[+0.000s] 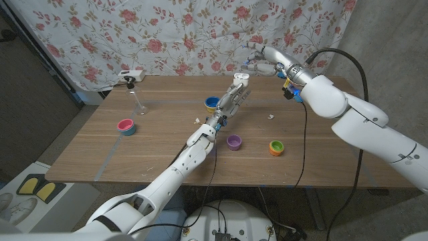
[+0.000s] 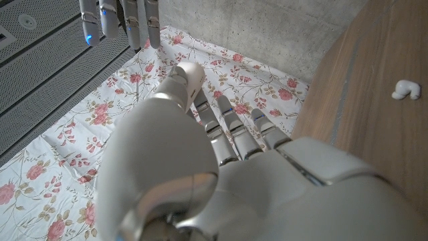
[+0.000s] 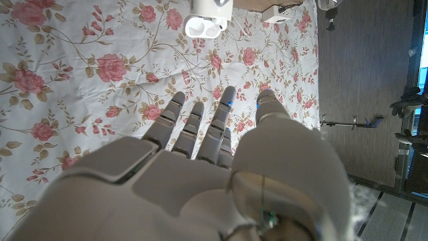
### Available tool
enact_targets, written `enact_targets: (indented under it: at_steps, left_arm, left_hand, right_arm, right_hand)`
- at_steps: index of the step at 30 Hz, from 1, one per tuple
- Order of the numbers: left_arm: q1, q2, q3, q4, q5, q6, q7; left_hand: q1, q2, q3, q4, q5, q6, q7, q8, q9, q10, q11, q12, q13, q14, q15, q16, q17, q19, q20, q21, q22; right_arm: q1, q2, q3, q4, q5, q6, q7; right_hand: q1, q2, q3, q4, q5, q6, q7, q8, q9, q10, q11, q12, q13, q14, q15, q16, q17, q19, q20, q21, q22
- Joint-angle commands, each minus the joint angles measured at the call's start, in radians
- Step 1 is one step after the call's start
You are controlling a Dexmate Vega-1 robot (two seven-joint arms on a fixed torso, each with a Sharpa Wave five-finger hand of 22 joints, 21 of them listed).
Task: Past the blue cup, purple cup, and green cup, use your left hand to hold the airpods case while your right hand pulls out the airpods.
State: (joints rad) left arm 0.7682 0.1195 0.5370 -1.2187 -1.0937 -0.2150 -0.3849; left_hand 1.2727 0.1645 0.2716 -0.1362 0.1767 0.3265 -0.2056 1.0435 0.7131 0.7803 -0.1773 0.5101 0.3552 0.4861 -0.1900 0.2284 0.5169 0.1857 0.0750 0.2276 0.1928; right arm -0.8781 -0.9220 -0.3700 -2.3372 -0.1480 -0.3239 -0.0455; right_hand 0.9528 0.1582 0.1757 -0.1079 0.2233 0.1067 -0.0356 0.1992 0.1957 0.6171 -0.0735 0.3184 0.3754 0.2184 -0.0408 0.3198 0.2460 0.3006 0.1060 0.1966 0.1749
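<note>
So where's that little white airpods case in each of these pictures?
Head view: airpods case in the left robot hand's fingertips, at the table's far edge.
Left wrist view: partly visible at that hand's thumb tip.
Right wrist view: beyond the right robot hand's fingertips.
Shared landmark: floral cloth.

Open tabletop (image 1: 160, 144) between the cups (blue cup (image 1: 211, 102) possibly crowding left robot hand (image 1: 232, 100)).
</note>
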Motion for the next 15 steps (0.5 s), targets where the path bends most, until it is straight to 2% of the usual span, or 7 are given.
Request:
enact_targets:
  at_steps: [1,15]
  left_arm:
    - [0.000,0.008,0.001,-0.018,0.003,-0.004,0.010]
    - [-0.014,0.006,0.003,0.003,0.023,-0.019,0.014]
  left_hand:
    - [0.001,0.013,0.007,0.002,0.006,0.005,-0.001,0.010,0.002,0.054,-0.045,0.020,0.081,0.031,-0.035,0.001,0.003,-0.001,-0.002,0.003,0.002]
    - [-0.001,0.014,0.011,0.004,0.009,-0.001,-0.001,0.009,-0.002,0.050,-0.045,0.017,0.083,0.032,-0.034,-0.002,0.000,-0.001,-0.002,0.003,0.002]
  right_arm:
    - [0.076,0.022,-0.066,-0.020,-0.078,-0.153,0.098]
    - [0.147,0.034,-0.122,-0.009,-0.117,-0.206,0.183]
  right_hand:
    - [-0.001,-0.005,0.002,-0.006,0.005,-0.010,0.012,-0.006,0.001,0.000,0.014,-0.006,-0.001,-0.003,-0.008,0.007,0.003,0.002,0.012,-0.003,0.001]
    - [-0.006,-0.003,0.005,-0.006,0.006,-0.049,0.032,-0.014,0.001,-0.012,0.038,-0.026,-0.013,-0.011,0.017,0.008,0.002,-0.005,0.024,-0.003,0.002]
